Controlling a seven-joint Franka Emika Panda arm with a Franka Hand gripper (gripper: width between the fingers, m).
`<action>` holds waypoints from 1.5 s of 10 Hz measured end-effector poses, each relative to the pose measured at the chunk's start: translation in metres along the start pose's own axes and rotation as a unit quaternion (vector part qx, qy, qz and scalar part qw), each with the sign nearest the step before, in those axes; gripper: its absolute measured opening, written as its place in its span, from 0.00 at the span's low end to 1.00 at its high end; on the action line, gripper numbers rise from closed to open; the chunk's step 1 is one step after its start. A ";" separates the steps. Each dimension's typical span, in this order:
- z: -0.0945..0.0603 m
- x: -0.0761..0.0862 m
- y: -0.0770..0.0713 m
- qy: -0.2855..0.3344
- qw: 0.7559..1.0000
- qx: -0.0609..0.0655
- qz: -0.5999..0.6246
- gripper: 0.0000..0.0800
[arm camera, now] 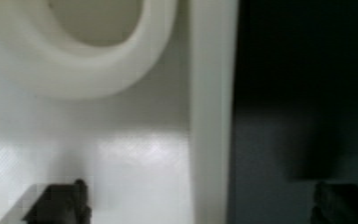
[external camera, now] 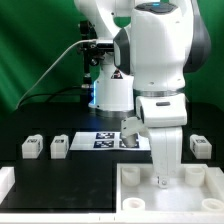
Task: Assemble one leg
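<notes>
White leg, clear of wide-spread claw, toward exterior view's right

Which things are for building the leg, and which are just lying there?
For the job: the small white legs; the open pincer; the white panel with a round hole.
Just lying about: the marker board; the big white frame.

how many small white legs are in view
3 plainly: one leg and a second leg at the exterior view's left, a third leg at its right.
</notes>
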State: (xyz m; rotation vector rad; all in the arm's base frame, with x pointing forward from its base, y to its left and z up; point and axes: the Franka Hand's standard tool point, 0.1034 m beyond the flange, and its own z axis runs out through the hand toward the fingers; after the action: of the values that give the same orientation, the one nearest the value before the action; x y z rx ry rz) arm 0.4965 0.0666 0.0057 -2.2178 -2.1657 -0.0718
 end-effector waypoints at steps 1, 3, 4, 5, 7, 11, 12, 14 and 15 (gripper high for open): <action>0.000 0.000 0.000 0.000 1.000 0.000 0.000 0.81; 0.000 0.000 0.000 0.000 1.000 0.000 0.000 0.81; 0.000 0.000 0.000 0.000 1.000 0.000 0.000 0.81; 0.000 -0.001 0.000 0.000 1.000 0.000 0.000 0.81; 0.000 -0.001 0.000 0.000 1.000 0.000 0.001 0.81; -0.030 0.023 -0.001 -0.003 0.991 -0.008 0.131 0.81; -0.032 0.038 -0.004 0.003 0.973 -0.011 0.229 0.81; -0.031 0.051 -0.010 0.016 0.943 -0.015 0.332 0.81; -0.031 0.051 -0.009 0.018 0.926 -0.013 0.377 0.81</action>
State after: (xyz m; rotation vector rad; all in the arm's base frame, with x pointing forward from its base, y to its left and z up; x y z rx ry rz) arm 0.4882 0.1153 0.0397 -2.8500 -1.1611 -0.1092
